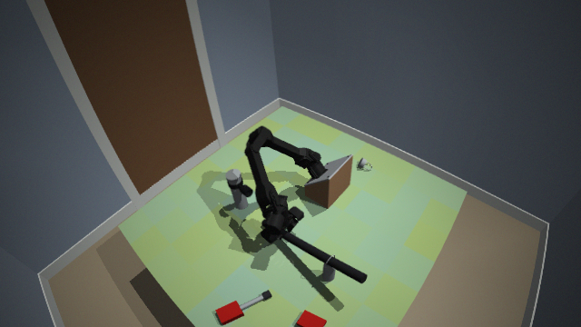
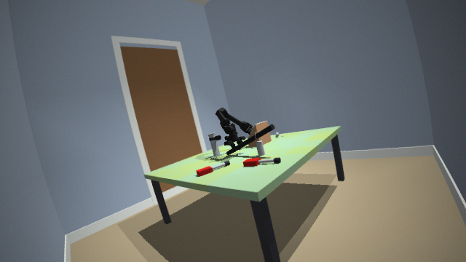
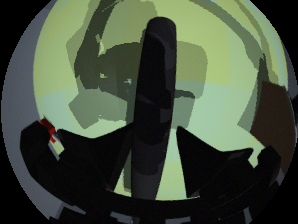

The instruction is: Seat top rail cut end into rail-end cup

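Observation:
The black top rail point(image 1: 318, 249) point(image 2: 251, 141) point(image 3: 155, 100) slants through the loop cap on the small grey post point(image 1: 329, 273) point(image 2: 260, 148). Its near-arm end is low, apart from the rail-end cup. The black rail-end cup point(image 1: 245, 190) point(image 2: 218, 137) hangs on the brace band high on the big grey post point(image 1: 240, 199) point(image 2: 215, 149), just below the post cap point(image 1: 233, 175). My gripper point(image 1: 279, 228) point(image 2: 234, 143) point(image 3: 157, 127) is partly open with a finger on each side of the rail. The left finger is close to it; a narrow gap shows at the right. Contact is unclear.
A brown-sided box point(image 1: 340, 186) point(image 2: 263, 134) point(image 3: 275, 115) stands at the arm's base. Two red-handled tools point(image 1: 229, 312) point(image 2: 204, 171) lie toward the front, the other one point(image 1: 311, 319) point(image 2: 251, 162) farther right. A small grey fitting point(image 1: 362, 163) point(image 2: 277, 135) lies behind the box.

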Robot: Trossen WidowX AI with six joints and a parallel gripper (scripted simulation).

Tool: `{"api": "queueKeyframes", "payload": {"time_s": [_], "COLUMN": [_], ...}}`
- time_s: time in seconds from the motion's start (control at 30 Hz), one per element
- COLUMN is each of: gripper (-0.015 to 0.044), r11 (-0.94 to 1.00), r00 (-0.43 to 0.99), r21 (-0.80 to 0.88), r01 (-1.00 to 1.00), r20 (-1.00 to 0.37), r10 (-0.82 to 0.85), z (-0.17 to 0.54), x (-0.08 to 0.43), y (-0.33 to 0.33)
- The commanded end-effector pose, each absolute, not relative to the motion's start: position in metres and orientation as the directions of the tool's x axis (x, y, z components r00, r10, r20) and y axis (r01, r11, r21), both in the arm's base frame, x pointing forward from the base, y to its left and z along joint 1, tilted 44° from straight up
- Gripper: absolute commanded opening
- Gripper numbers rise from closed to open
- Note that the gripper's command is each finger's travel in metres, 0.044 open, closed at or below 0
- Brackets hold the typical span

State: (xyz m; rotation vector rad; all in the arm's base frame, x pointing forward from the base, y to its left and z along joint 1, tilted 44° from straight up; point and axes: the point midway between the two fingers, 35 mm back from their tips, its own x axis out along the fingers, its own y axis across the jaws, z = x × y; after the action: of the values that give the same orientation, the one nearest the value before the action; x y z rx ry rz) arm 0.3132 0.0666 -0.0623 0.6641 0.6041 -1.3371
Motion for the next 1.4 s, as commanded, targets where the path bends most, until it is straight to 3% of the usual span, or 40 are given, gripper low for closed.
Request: {"api": "queueKeyframes", "payload": {"time_s": [0.0, 0.33, 0.5, 1.37], "gripper": [0.0197, 0.0130, 0.0000, 0.0000], "r11": [0.110, 0.110, 0.110, 0.103], "r00": [0.134, 0.134, 0.134, 0.122], "r21": [0.082, 0.082, 0.082, 0.067], "r01": [0.991, 0.991, 0.991, 0.992], "r20": [-0.729, -0.729, -0.729, -0.499], "r10": [-0.671, -0.671, -0.671, -0.858], "z": [-0.063, -0.063, -0.058, 0.023], "x": [0.312, 0.312, 0.313, 0.308], "y": [0.066, 0.066, 0.069, 0.095]}}
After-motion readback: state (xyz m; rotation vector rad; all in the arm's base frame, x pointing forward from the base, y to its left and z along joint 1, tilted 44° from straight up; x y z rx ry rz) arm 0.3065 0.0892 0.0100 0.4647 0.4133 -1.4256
